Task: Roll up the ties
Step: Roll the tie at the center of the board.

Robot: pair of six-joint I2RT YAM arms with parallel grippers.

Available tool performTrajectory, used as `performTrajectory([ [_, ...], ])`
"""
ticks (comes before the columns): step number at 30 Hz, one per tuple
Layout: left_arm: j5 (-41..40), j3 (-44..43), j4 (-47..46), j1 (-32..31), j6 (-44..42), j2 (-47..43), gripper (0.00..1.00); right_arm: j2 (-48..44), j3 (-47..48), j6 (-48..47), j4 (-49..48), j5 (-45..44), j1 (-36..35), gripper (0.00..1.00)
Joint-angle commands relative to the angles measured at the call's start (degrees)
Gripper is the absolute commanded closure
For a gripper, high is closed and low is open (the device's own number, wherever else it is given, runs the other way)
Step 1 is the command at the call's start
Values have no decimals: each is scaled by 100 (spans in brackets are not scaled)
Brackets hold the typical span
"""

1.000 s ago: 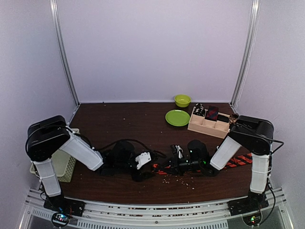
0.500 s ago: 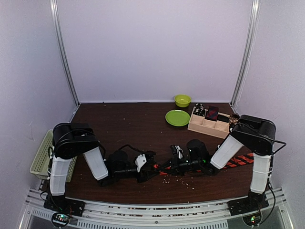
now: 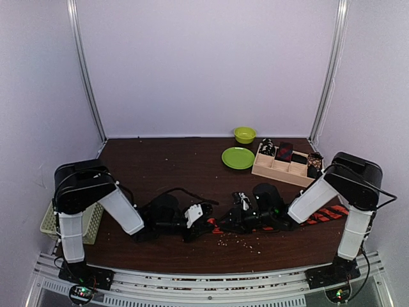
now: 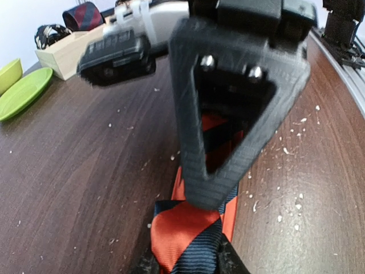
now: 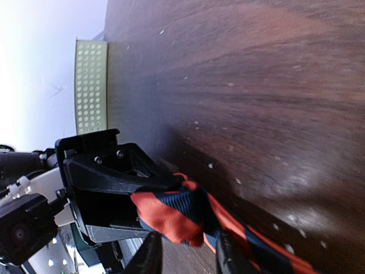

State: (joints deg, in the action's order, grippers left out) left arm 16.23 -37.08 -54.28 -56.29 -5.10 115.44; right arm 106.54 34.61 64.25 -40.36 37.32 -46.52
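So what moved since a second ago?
The left arm swung right, then partway back left. The right arm leaned its elbow out to the right. The left gripper and right gripper stayed close together, the left closing on the tie and the right opening. The basket, plate, bowl and box did not move.

One bowl [image 3: 244, 134], one plate [image 3: 238, 157], one basket [image 3: 91, 225]

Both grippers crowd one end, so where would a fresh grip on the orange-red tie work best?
I'd take the orange-red tie by its tail right of the right forearm, from above, across its width. There it lies flat, uncovered; the left gripper and right gripper crowd the folded end.
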Motion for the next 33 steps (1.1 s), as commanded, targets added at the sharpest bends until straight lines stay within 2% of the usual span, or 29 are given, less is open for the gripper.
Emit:
performTrajectory([
  [1,-268,-192,1884,50,-288,-420,73,-579,58,-747,1315,-302,79,63],
  [4,-401,-471,2636,31,-419,-558,73,-769,204,-887,1515,-288,77,61],
  [8,-447,-692,3156,18,-542,-586,73,-666,487,-801,1368,-92,33,57],
  [13,-502,-766,3478,-13,-678,-616,73,-216,792,-478,1040,68,-95,57],
  [21,-599,-833,3719,-39,-780,-700,72,277,1203,-620,1460,-69,-234,63],
  [23,-616,-856,3745,-40,-807,-694,72,341,1253,-684,1589,-99,-273,69],
  [29,-684,-834,3731,-41,-812,-731,70,346,1199,-783,1822,-100,-275,100],
  [31,-717,-796,3674,-40,-800,-758,64,295,1039,-764,1763,-100,-229,100],
  [33,-715,-683,3466,-31,-755,-800,51,261,884,-697,1572,-38,-164,100],
])
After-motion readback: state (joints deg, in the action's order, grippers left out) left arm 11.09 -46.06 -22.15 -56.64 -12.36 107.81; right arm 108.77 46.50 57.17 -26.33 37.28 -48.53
